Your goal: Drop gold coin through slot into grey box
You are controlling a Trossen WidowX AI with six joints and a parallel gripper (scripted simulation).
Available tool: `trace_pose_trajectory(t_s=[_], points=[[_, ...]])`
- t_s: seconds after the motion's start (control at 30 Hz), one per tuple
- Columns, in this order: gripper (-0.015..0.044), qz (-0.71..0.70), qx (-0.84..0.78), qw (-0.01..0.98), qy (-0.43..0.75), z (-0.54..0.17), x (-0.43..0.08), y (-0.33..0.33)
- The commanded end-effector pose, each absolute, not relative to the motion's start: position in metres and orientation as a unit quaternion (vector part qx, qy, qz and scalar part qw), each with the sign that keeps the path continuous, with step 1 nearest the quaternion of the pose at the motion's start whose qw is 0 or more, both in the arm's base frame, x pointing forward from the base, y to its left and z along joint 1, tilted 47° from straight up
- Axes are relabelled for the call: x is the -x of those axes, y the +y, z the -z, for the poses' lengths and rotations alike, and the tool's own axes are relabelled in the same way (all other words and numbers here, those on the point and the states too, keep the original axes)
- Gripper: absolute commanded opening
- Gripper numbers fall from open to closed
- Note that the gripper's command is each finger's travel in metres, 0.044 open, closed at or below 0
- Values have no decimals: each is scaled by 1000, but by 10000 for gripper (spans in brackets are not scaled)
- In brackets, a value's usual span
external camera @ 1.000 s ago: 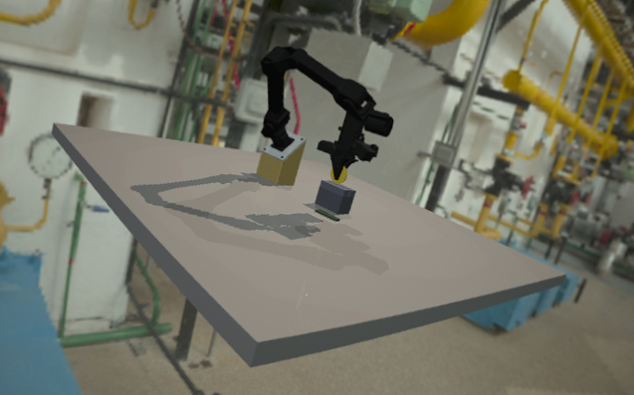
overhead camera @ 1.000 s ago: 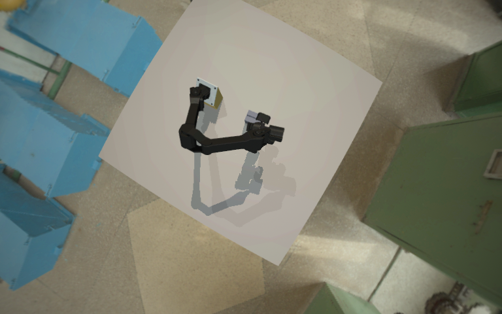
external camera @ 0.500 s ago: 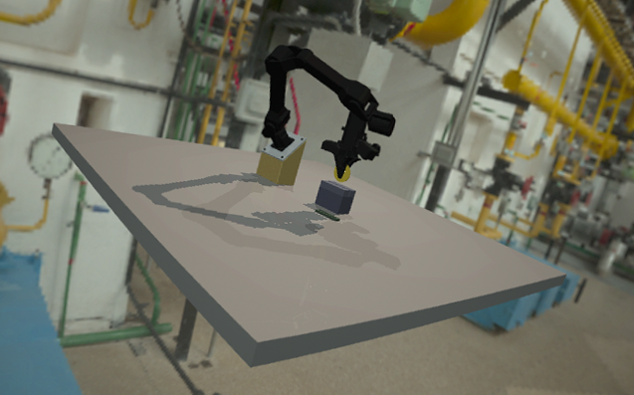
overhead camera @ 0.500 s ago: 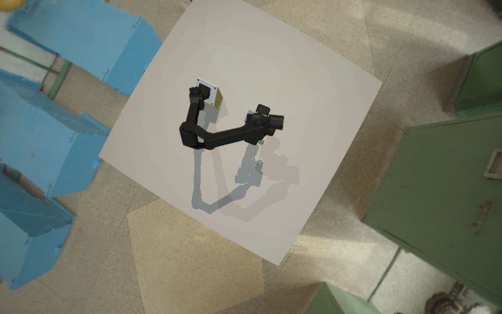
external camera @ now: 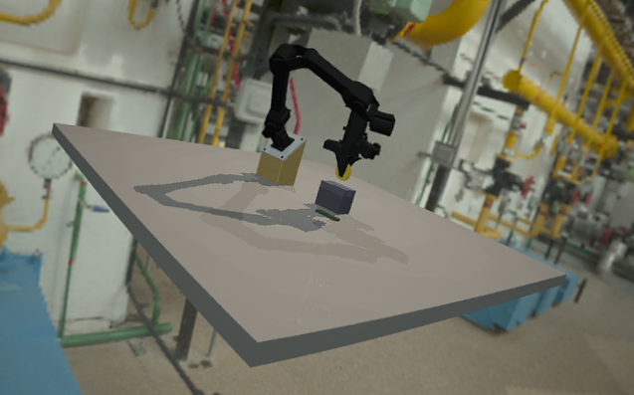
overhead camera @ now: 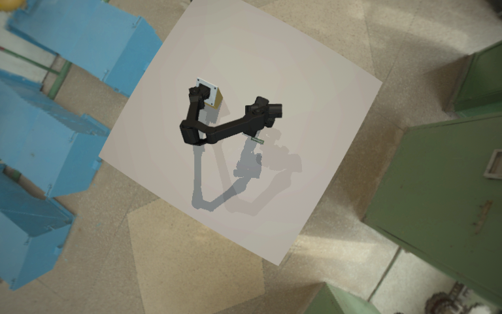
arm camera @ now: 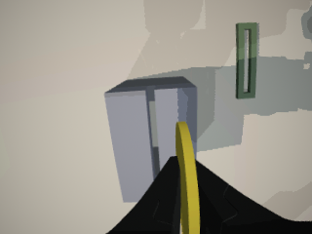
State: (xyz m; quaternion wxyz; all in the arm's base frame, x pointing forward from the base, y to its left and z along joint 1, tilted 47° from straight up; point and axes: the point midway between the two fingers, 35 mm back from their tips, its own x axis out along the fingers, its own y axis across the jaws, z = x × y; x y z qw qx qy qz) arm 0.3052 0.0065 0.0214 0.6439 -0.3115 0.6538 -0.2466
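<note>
Currently, gripper [external camera: 343, 171] [arm camera: 179, 163] pinches coin [external camera: 343, 172] [arm camera: 187, 180], raised clear of holder [overhead camera: 257, 140] [external camera: 327, 215] [arm camera: 239, 63]; alignment over box [external camera: 334, 197] [arm camera: 128, 141], slot [arm camera: 154, 132] entry and release outstanding

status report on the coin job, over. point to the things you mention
Jaws shut on gold coin [external camera: 345, 173] [arm camera: 187, 161], held above grey box [external camera: 334, 197] [arm camera: 132, 141]. Coin not in slot [arm camera: 155, 161]. Green holder [overhead camera: 257, 140] [external camera: 327, 215] [arm camera: 253, 60] vacant. No obstruction seen between coin and lid.
</note>
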Motion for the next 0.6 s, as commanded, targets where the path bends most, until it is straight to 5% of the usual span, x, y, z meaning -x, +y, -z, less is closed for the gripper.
trace_pose_trajectory(t_s=[0.0,0.57], points=[[0,247,310,645,654,-15,-298,12],[0,247,313,643,654,-13,-295,14]])
